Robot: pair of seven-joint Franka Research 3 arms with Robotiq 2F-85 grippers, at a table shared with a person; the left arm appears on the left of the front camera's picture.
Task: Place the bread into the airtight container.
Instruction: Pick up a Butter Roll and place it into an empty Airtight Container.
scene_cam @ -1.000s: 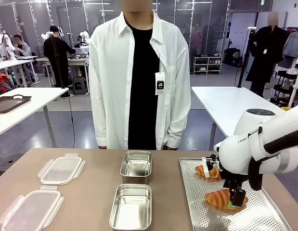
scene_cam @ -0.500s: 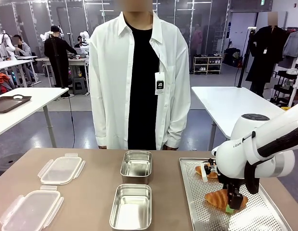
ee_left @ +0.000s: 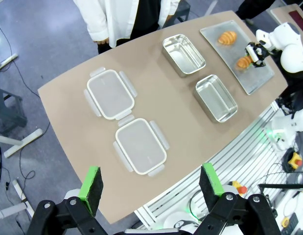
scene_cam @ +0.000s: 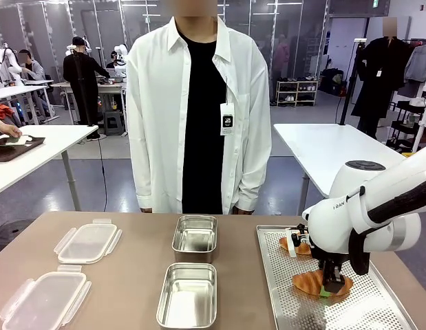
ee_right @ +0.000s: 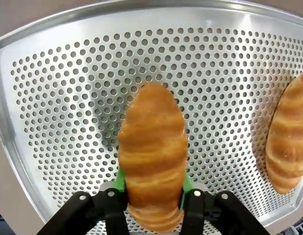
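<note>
Brown table (scene_cam: 140, 275), person (scene_cam: 199, 103) standing at the far edge, hands off it. Near croissant (ee_right: 152, 147) lies flat on the perforated tray (ee_right: 68, 98) at the table's right side, not yet lifted. Right claw (ee_right: 151, 188) is down on it: green pads (ee_right: 119, 180) sit against both flanks, so I read it as grasping the croissant. Grip is off-centre. In the right wrist view the long axis runs straight away from the claw, jaws span the short axis, and most of the body sticks out past the fingertips. In the front view the claw (scene_cam: 328, 287) sits toward the croissant's right end. Expect some droop or pivot on lift, worth watching. Far croissant (scene_cam: 294, 244) is on the same tray, farther from the robot, apart from the gripped one. The key relation for the carry is that both steel containers lie to the robot's left of the tray. Near steel container (scene_cam: 188, 294) is just beside the tray edge, with the far steel container (scene_cam: 195, 236) behind it. Both are empty and lie lengthwise front to back. My guess is the near one is the shorter trip. Two lids (scene_cam: 87, 242) sit close together at the far left. Left claw (ee_left: 151, 183) is released, jaws wide, high over the table's left side, so the right arm is clearly the nearer one.
</note>
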